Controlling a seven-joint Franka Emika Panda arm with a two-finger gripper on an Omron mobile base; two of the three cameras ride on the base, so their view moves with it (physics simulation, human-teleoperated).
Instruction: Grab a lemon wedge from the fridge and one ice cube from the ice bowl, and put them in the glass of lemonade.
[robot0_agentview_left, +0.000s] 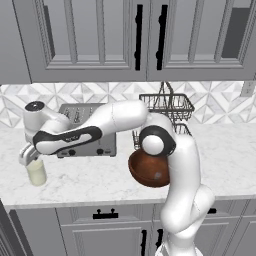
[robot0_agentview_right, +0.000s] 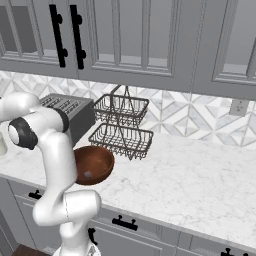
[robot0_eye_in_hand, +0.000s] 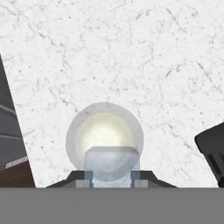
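The glass of lemonade (robot0_agentview_left: 36, 173) stands near the counter's front left, and the hand view looks straight down into its pale yellow liquid (robot0_eye_in_hand: 105, 131). My gripper (robot0_agentview_left: 28, 156) hangs just above its rim, shut on a clear ice cube (robot0_eye_in_hand: 112, 162) held between the fingertips (robot0_eye_in_hand: 81, 177) over the glass's near edge. The reddish-brown ice bowl (robot0_agentview_left: 150, 171) sits on the counter in front of the arm's base (robot0_agentview_right: 93, 164), partly hidden by the arm. The lemon wedge and the fridge are out of view.
A steel toaster (robot0_agentview_left: 88, 131) stands just behind the glass, against the tiled wall. A two-tier wire basket (robot0_agentview_right: 122, 125) is right of it. The counter's front edge (robot0_eye_in_hand: 17, 131) runs close to the glass. Upper cabinets hang overhead.
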